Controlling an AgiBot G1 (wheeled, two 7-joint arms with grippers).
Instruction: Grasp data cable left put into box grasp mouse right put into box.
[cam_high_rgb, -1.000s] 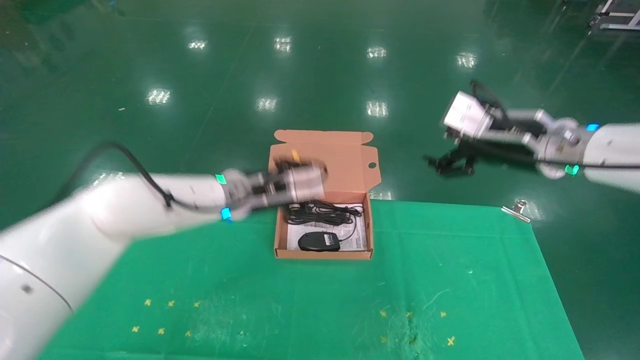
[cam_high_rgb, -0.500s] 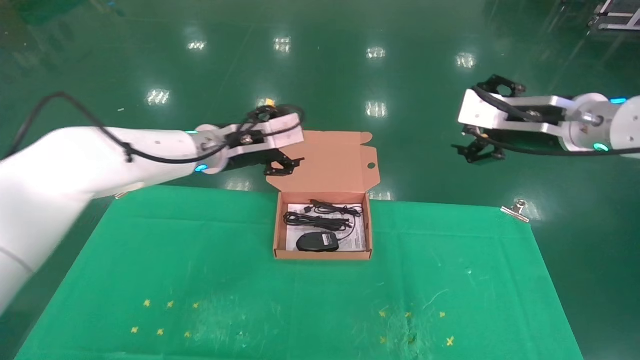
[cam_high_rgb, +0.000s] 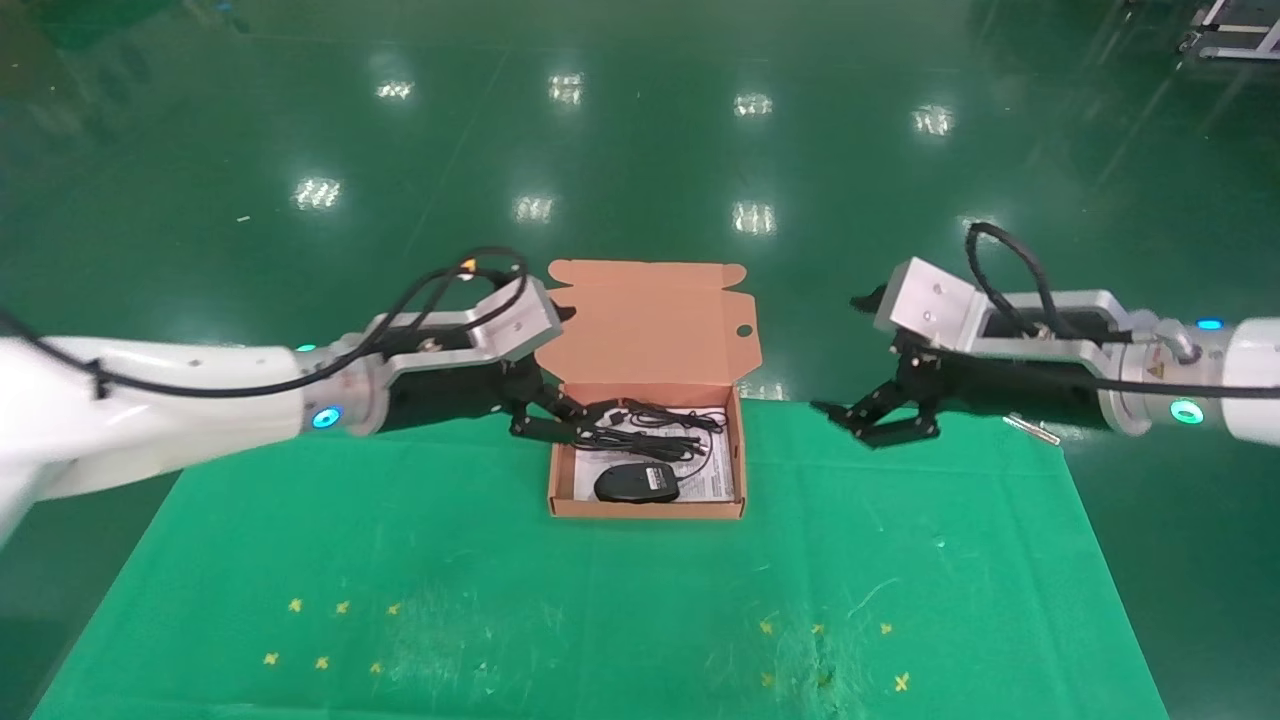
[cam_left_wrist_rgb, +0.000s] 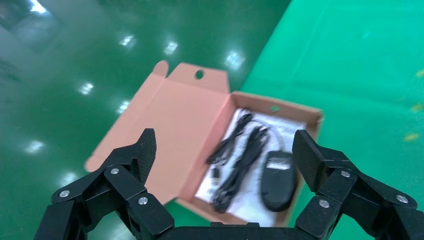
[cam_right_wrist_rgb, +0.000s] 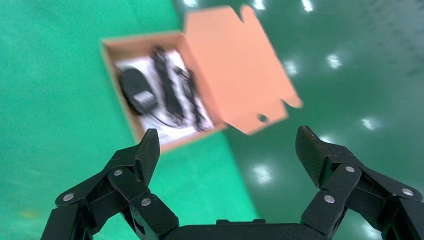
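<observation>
Your left gripper (cam_left_wrist_rgb: 222, 160) spreads wide across the frame's bottom, nothing between its fingers. Beyond it, mid-frame, you see the box (cam_left_wrist_rgb: 280, 106) with lid flung back, the data cable (cam_left_wrist_rgb: 242, 160) lying beside the mouse (cam_left_wrist_rgb: 277, 179) on the white sheet (cam_left_wrist_rgb: 289, 131).

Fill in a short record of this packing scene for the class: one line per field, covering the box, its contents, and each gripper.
box: shallow salmon-brown cardboard box, flap lid open, on the green cloth-covered table
data cable: thin black bundled data cable, inside the box, far half
mouse: small black oval mouse, inside the box, near half, on a white printed sheet
left gripper: left gripper, open, empty, at the box's left edge
right gripper: right gripper, open, empty, right of the box
</observation>
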